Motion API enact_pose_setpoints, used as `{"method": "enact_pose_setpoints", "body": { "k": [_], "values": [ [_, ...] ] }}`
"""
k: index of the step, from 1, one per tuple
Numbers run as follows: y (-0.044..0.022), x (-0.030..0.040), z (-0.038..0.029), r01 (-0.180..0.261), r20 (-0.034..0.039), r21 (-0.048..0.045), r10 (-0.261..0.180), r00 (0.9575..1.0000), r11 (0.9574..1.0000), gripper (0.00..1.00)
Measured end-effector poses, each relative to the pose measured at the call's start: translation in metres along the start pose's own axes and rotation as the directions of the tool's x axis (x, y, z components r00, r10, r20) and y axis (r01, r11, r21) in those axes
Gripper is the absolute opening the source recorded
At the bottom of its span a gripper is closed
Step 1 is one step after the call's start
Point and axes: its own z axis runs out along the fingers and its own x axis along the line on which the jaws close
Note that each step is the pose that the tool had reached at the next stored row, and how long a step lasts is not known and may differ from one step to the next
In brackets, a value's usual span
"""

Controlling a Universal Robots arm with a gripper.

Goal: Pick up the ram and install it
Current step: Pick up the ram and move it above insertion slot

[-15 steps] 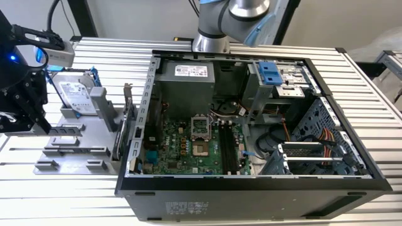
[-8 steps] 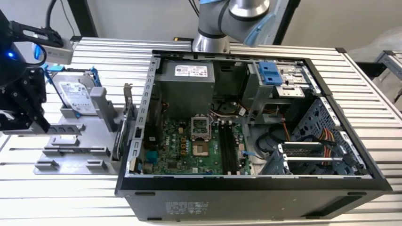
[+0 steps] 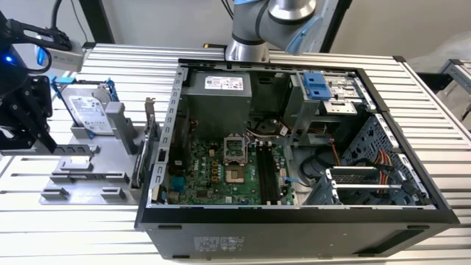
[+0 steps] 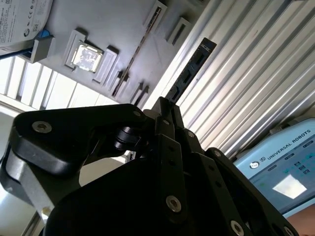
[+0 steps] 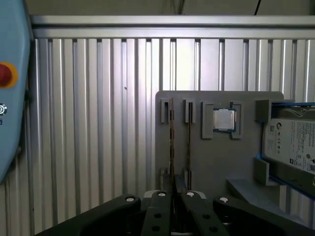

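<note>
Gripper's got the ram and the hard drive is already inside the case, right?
Not quite: the exterior view shows the hard drive on the gray fixture beside the case, not inside. The gripper does hold the ram.

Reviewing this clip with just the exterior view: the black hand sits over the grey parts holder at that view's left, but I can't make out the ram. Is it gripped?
Observer: Yes. In the second wrist view the ram juts out edge-on from between the closed fingers of the hand.
Operator: Is it sitting in a holder slot?
Observer: It appears not. In that view its free end shows against the ribbed table, off the edge of the grey holder.
Operator: Anything else near the hand?
Observer: A pale blue teach pendant with a lit screen is close by.
</note>
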Motion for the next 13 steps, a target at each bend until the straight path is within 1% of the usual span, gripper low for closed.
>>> {"method": "enact_pose_setpoints", "body": {
  "k": [13],
  "values": [
    [0.0001, 0.0000, -0.0094, 0.000, 0.0001, 0.0001, 0.000, 1.0000, 1.0000, 0.00]
  ]
}}
